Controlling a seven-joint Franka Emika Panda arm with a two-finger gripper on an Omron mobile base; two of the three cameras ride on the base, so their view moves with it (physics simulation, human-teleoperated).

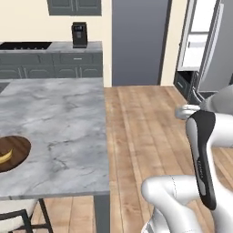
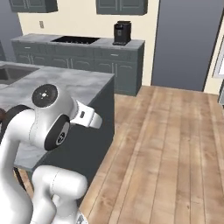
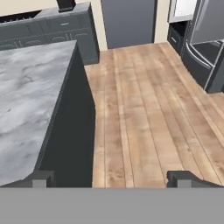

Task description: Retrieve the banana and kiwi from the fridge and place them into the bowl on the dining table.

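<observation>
You have one fruit delivered, by the look of it: the small curved yellow banana (image 1: pixel 5 156) already lies in the shallow round dark brown wooden-looking bowl (image 1: pixel 18 148), which sits on the large grey-white marble-topped dining table (image 1: pixel 59 127) at the left edge of the left base view. Only part of the bowl falls inside that picture, so you cannot rule out that the kiwi is in its hidden part; nothing brown and round shows in the part you can see. Judge the task as roughly half done, with the kiwi still to fetch.

The tall grey steel fridge (image 1: pixel 207 50) stands at the far right of the left base view, well apart from the table across the pale wooden plank floor (image 1: pixel 141 132). One upper door (image 1: pixel 202 32) hangs open, showing its white inner side, and the dark lower drawers sit beneath it. The hand view picks up the same fridge (image 3: pixel 203 39) at its upper right.

The white arm is folded close above its base, beside the table's near corner, elbow high and forearm bent back. The two-finger gripper (image 3: pixel 111 178) looks out along the floor toward the fridge, with the table edge on its left. Its dark fingertips (image 3: pixel 41 178) stand spread wide and there is nothing between them.

Against the back wall you can see the dark grey cabinet counter (image 1: pixel 50 61) with a black coffee machine (image 1: pixel 79 34) on top.
</observation>
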